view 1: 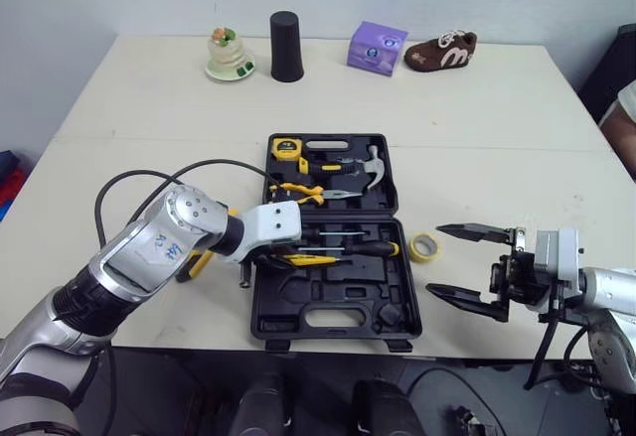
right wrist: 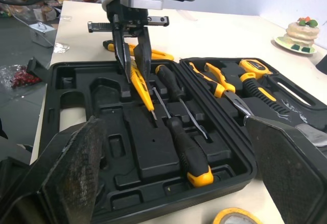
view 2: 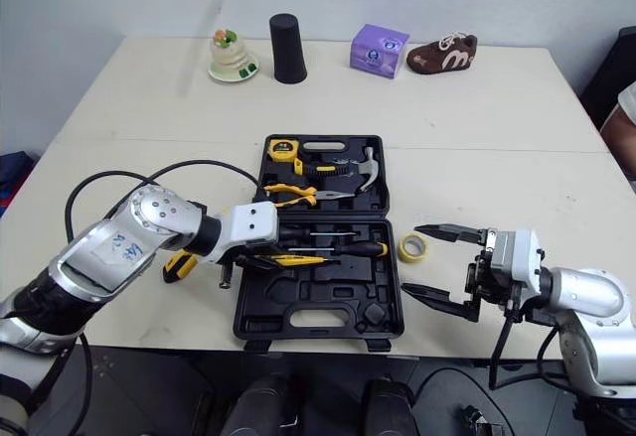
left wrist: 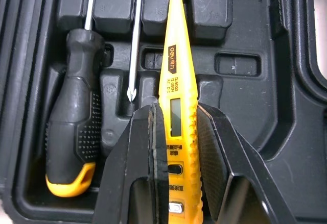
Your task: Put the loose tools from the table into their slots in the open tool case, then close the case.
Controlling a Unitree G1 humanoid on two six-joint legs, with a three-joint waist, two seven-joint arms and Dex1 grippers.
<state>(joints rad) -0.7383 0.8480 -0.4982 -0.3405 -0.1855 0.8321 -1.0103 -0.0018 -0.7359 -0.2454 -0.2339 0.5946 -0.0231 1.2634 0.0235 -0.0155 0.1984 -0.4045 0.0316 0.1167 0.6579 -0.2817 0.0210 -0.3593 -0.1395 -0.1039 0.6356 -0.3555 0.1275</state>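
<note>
The black tool case (view 1: 333,329) lies open near the table's front edge. Its far half holds a tape measure (view 1: 287,148), pliers (view 1: 303,194) and a hammer (view 1: 373,166). My left gripper (left wrist: 176,112) is shut on a yellow tester pen (left wrist: 176,66), held low over the near half beside two screwdrivers (left wrist: 74,132). A yellow-handled tool (view 2: 179,265) lies on the table left of the case, under my left arm. A yellow tape roll (view 1: 423,247) sits just right of the case. My right gripper (view 1: 435,259) stands wide open next to the roll, holding nothing.
Along the far edge stand a small cake figure (view 1: 228,54), a black cup (view 1: 286,47), a purple box (view 1: 377,48) and a brown shoe (view 1: 440,52). A person's arm (view 1: 624,118) shows at the right edge. My left arm's black cable (view 1: 149,178) loops over the table.
</note>
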